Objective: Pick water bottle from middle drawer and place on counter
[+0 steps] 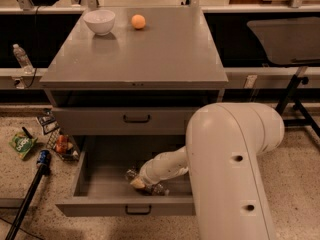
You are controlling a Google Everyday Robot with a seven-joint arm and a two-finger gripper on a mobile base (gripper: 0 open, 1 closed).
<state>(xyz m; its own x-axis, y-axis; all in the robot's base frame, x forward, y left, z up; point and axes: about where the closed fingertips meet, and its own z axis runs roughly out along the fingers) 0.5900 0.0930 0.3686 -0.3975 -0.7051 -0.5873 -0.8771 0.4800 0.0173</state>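
Note:
The middle drawer (95, 206) is pulled out at the bottom of the grey cabinet. The water bottle (144, 184) lies on its side on the drawer floor; I see clear crinkled plastic, and its label and cap are hidden by my arm. My gripper (140, 182) is down in the drawer, right at the bottle, at the end of my white arm (165, 166). The counter (160, 49) is the glossy grey top above.
A white bowl (99, 21) and an orange ball (138, 21) sit at the counter's back left. The upper drawer (135, 120) is shut. Packets and cans (59, 143) lie on the floor at left, with a dark pole (30, 194). Another clear bottle (22, 58) stands at far left.

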